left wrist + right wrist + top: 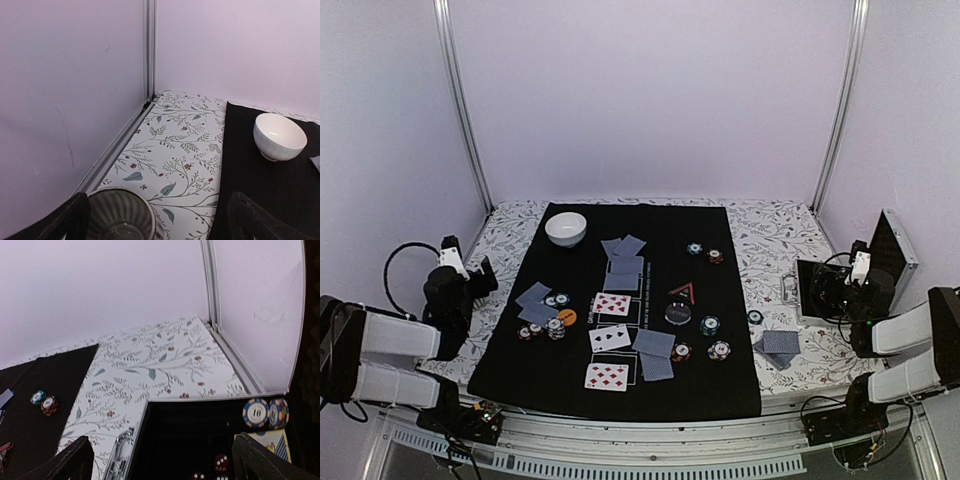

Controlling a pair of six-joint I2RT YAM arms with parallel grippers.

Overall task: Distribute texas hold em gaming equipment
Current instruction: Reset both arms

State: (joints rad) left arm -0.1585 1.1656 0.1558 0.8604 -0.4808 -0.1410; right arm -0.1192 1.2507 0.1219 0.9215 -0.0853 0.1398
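Carefully, with left gripper (157,220) and right gripper (165,460) both wide and empty, lower the right over the blue-and-orange striped poker chips (256,412) in the open black case (200,400), avoiding the red dice (220,463).

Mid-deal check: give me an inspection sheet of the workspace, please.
Surface: black mat on floral cloth.
Job's things: chip stacks, face-up cards, face-down cards and orange disc spread on mat; more chips in open case.
Clutter: white bowl; grey ribbed cup below left tool.
Grippers: left tool and right tool open, empty.
Cables: black loop by left arm.
Surroundings: pale walls, metal posts.
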